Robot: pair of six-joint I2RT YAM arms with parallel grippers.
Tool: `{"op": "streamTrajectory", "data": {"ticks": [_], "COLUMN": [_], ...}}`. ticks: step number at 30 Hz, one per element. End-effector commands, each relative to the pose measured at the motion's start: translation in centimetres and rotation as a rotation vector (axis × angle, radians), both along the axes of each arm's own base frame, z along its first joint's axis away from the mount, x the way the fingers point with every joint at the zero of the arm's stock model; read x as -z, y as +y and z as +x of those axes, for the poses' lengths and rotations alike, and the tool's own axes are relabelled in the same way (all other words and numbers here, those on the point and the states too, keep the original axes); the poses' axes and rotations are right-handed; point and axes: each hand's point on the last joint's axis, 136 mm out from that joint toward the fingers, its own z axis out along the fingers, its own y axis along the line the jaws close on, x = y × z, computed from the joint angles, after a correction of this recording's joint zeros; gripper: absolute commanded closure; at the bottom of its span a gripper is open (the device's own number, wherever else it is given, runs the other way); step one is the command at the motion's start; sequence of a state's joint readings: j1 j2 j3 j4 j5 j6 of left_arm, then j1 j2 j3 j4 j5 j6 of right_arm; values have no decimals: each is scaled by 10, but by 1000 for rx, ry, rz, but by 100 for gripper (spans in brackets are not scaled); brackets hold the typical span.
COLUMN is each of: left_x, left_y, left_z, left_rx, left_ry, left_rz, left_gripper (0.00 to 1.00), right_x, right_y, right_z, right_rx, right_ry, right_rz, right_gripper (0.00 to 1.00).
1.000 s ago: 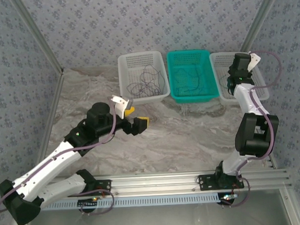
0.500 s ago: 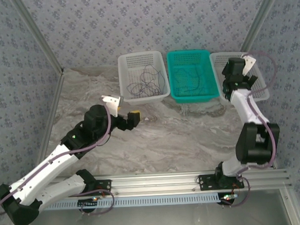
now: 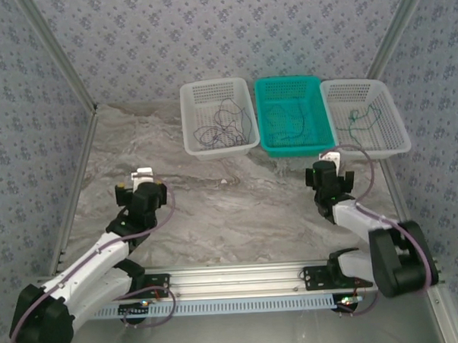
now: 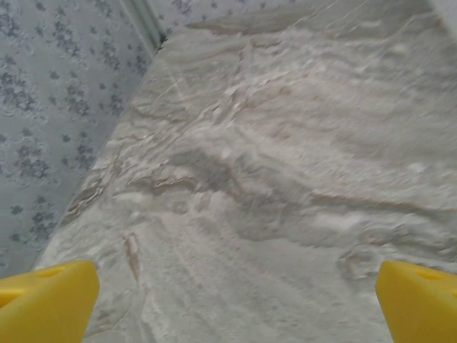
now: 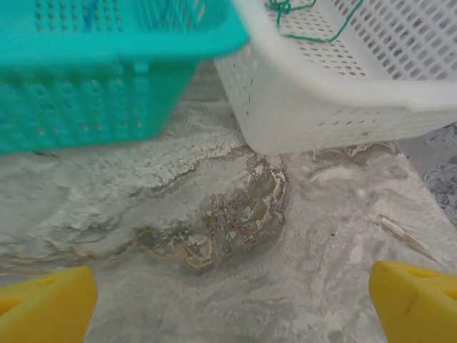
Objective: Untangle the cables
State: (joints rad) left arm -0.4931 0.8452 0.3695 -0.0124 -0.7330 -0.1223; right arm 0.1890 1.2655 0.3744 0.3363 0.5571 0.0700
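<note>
While both arms sit low over marble table [image 3: 238, 209], cables [image 3: 212, 133] lie apart in three baskets at far edge: dark cable [image 3: 225, 120] in left white basket [image 3: 187, 120], blue cable [image 3: 294, 120] in teal basket [image 3: 287, 81], green cable [image 3: 362, 118] in right white basket [image 3: 398, 122]. Left gripper [image 4: 232, 300] fingers wide apart, nothing between. Right gripper [image 5: 232, 296] likewise spread, empty, just before teal and right white baskets.

- Left pincer [image 3: 142, 192]: jaws spread wide, nothing between them; yellow fingertips [image 4: 43, 300] sit far apart in the wrist view.
- Right pincer [image 3: 329, 176]: jaws spread wide, nothing held.
- Both arms: folded low, elbows behind each pincer.
</note>
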Motion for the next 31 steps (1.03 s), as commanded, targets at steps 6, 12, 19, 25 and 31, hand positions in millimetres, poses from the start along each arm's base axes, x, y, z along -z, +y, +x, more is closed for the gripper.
{"op": "streamTrajectory", "data": {"ticks": [6,12,19,25,31], "left_x": [7,21,53,53,52], "left_y": [26,27,34,44,45], "left_z": [34,75,109,112,112], "left_rx": [73,143,99,70,70], "left_ry": [-173,-141,-68,-87,-97], "left_rz": [-149,-164,-202,-227,-226], "left_gripper": [1,1,1,1,1], "right_x": [-10,-5,-5,-4,-6], "right_y": [-2,-1,7,9,7], "right_z": [53,59,62,63,59], "right_rx": [-185,-186,-244,-255,-236], "right_ry": [-250,-209,-192,-188,-203], "right_rz": [162,162,181,185,162], "right_gripper": [0,0,0,0,0]}}
